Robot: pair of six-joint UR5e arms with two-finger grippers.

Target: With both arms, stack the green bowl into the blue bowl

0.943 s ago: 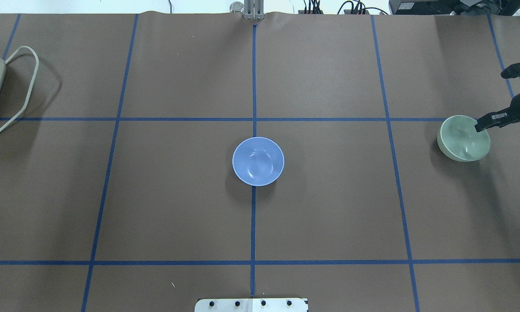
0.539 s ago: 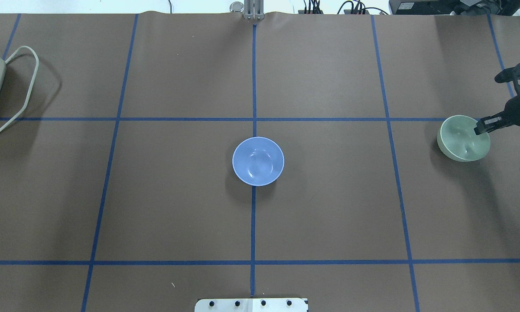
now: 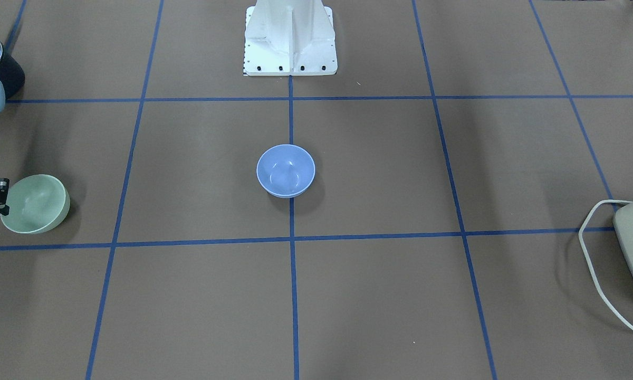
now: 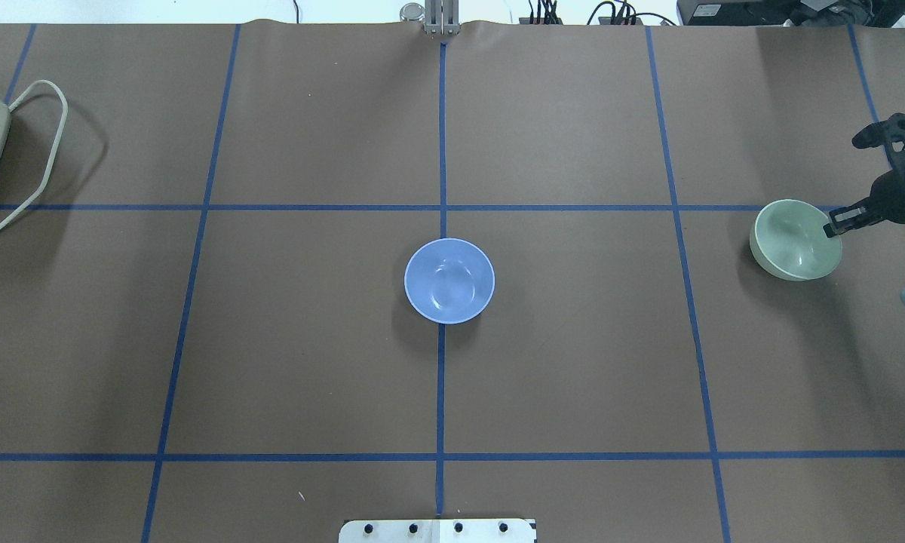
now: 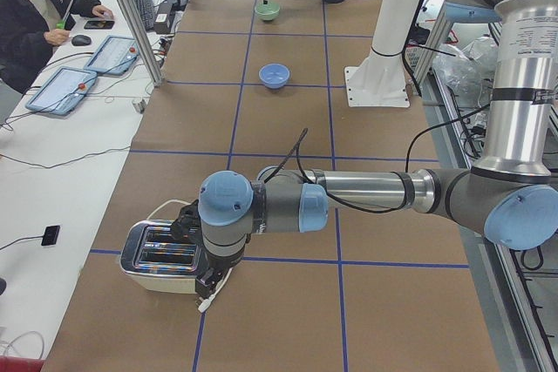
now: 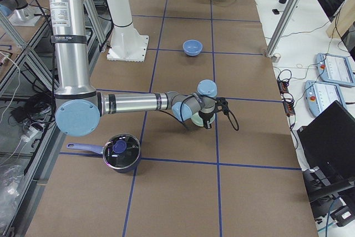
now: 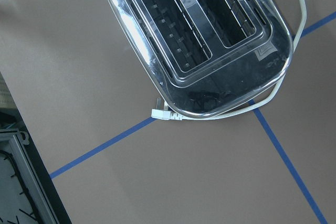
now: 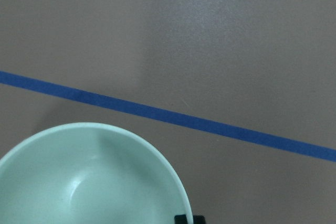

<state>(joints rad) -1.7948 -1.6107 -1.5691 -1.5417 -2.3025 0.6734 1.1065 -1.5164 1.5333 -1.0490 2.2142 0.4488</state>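
My right gripper (image 4: 835, 225) at the green bowl (image 4: 788, 245).
I see it clenched on the rim, the blue bowl (image 4: 449, 280) well apart; my left gripper (image 5: 209, 280) over the toaster (image 5: 157, 259), wide open.

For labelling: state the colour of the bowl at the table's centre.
Periwinkle blue bowl; clearest in the overhead view.

The right arm (image 6: 133, 102) stretches low to the right, its right gripper (image 4: 835, 225) pinching the rim of the green bowl (image 4: 790, 243). The left arm (image 5: 366, 191) reaches left, with the left gripper (image 5: 209, 282) pointing down.
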